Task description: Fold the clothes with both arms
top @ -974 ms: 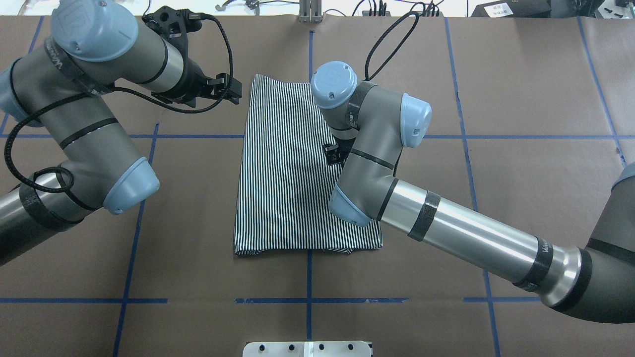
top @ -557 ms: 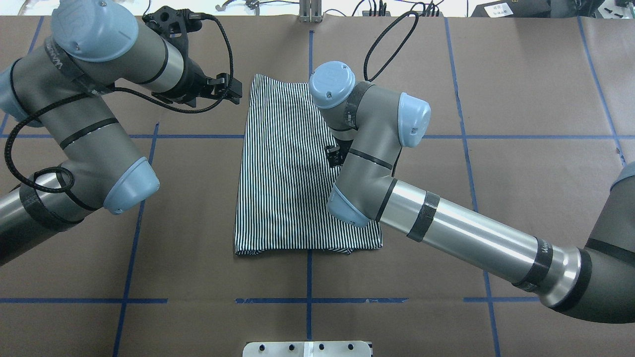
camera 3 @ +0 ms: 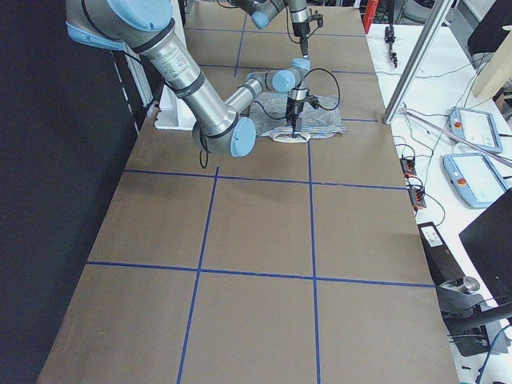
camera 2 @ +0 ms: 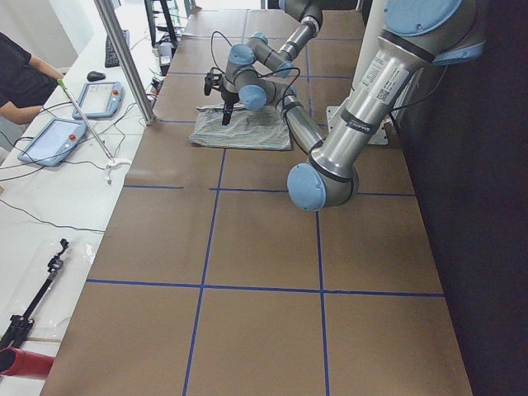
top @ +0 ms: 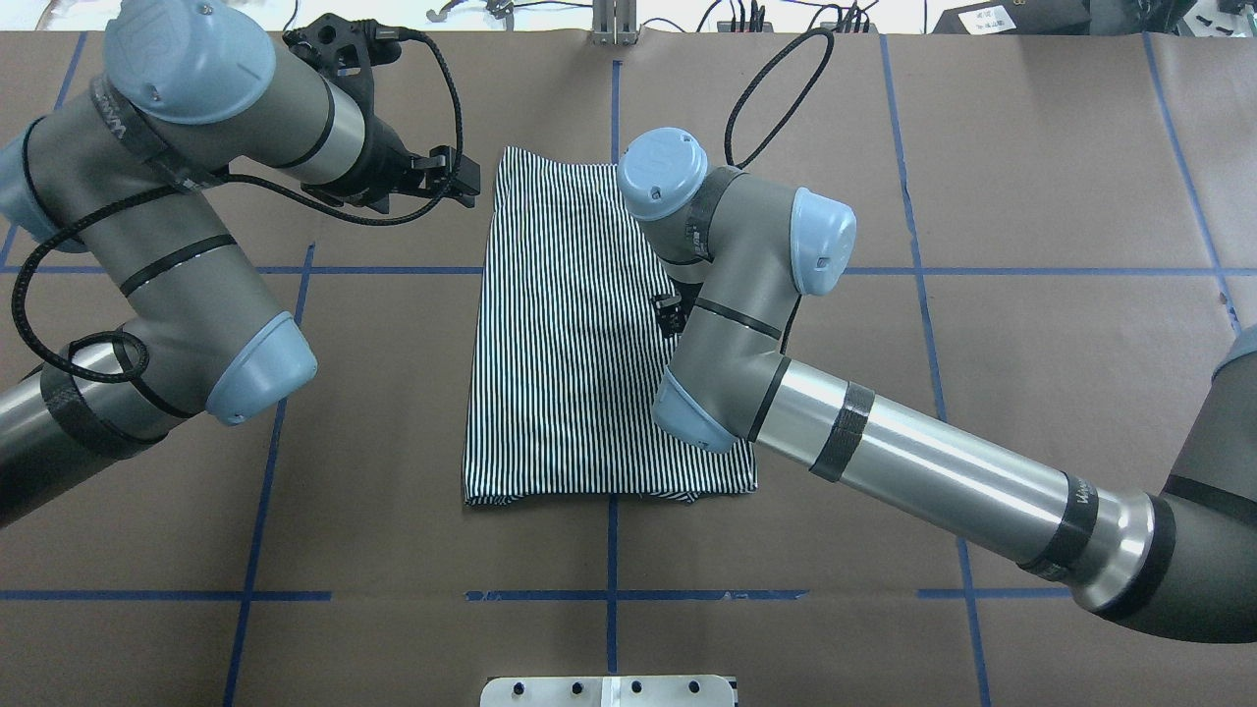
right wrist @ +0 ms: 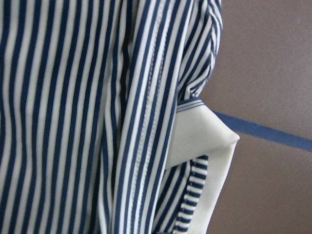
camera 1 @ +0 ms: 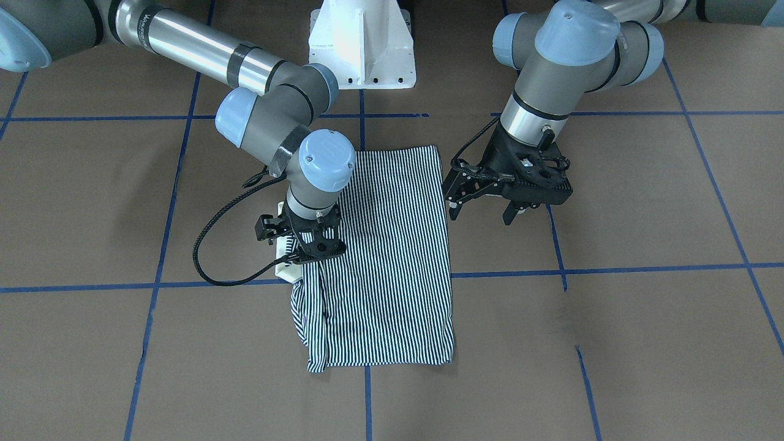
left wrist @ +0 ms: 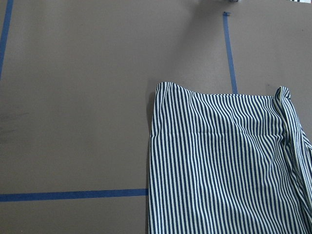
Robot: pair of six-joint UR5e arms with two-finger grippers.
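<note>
My navy-and-white striped polo shirt lies folded into a flat rectangle at the middle of the table. Its plain white collar pokes out from the edge on my right side. My right gripper hangs low over that collar edge; I cannot tell whether its fingers are apart or pinching. My left gripper hovers just beside the opposite edge, fingers spread. The brown paper-covered table is crossed by blue tape lines. A person's arm rests at a white side bench.
</note>
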